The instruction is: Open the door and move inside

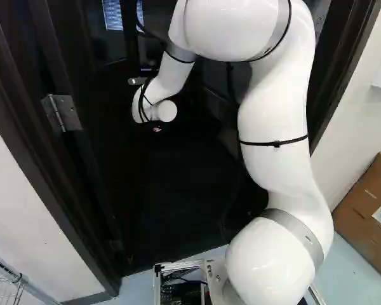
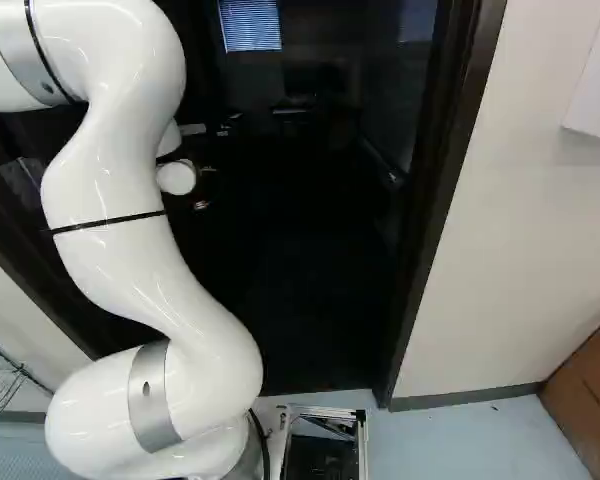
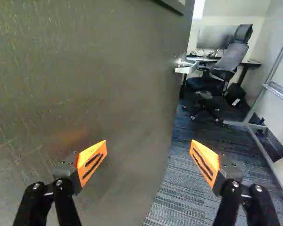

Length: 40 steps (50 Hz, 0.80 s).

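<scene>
At 11 o'clock from the base, hinge [image 1: 62, 113] on the dark frame; the door [image 3: 89, 70] swings inward from there, part open, filling the gripper's 9-to-12 side. Gripper [image 3: 148, 147] spread, nothing pinched; one finger in front of the panel, the other over the gap — contact with the door, can't tell. Step in hand looks like pushing it wider, then driving in. Best push near the free edge, far from the hinge, with slow base travel at 12 o'clock; don't let a fingertip hook that edge, and fold the arm [image 1: 273, 114] in before the frame can catch its elbow. Gap shows carpet [image 3: 179, 188], with an office chair [image 3: 226, 61] at 1 o'clock from the gripper; likely steer short of it. Right door jamb [image 2: 450, 200] at 1 o'clock from the base — judge side clearance there. Cardboard box [image 1: 362, 213] at 2 o'clock, beside the wall, labels on it, contents not visible.
</scene>
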Motion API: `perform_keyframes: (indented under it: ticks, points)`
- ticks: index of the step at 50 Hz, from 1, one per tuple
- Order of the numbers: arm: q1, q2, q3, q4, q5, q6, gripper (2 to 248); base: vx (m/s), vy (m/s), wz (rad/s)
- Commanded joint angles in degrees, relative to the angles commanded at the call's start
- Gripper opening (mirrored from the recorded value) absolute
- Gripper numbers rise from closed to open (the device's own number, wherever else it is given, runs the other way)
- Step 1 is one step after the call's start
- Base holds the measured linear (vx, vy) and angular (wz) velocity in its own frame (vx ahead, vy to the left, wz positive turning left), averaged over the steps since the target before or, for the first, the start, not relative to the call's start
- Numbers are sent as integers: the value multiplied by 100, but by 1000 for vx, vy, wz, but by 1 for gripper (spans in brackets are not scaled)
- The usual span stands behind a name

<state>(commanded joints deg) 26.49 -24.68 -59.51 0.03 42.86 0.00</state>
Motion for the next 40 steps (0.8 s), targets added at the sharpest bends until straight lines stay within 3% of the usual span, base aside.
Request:
perform_keyframes:
  ticks: [24, 40]
  points:
    - [61, -65, -81, -511, 0, 0, 247, 0, 0, -1]
    - [177, -408, -515, -854, 0, 0, 247, -7, -12, -34]
